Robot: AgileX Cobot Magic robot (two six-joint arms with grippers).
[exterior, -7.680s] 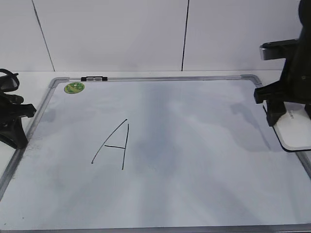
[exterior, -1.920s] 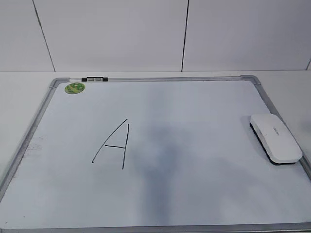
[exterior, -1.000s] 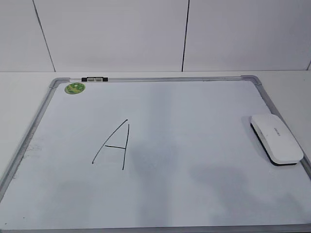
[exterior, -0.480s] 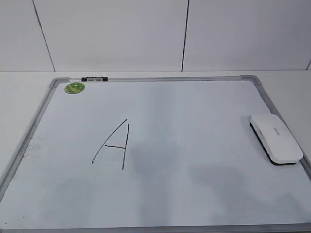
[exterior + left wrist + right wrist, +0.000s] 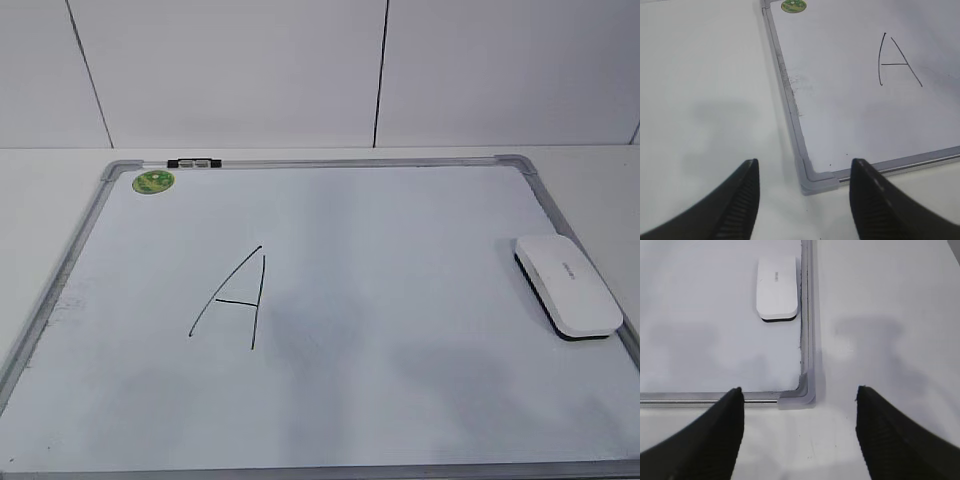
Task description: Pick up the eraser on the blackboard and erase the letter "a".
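The whiteboard [image 5: 400,220] is a white dry-erase board with a grey frame, lying flat. The eraser [image 5: 567,285] lies on its right edge, white top up; it also shows in the right wrist view [image 5: 776,287]. No small letter "a" shows on the board; only a tall capital "A" [image 5: 236,298] is drawn left of centre, also seen in the left wrist view [image 5: 896,60]. My left gripper [image 5: 805,172] is open and empty above the board's near left corner. My right gripper [image 5: 800,397] is open and empty above the near right corner [image 5: 805,390]. Neither gripper shows in the exterior view.
A round green sticker [image 5: 153,181] and a small black clip [image 5: 194,162] sit at the board's far left corner. A white table [image 5: 700,100] surrounds the board. A white panelled wall [image 5: 300,70] stands behind.
Both arms have left the exterior view since the earliest frame, where the right gripper stood over the eraser. In the last second, nothing on the board has moved.
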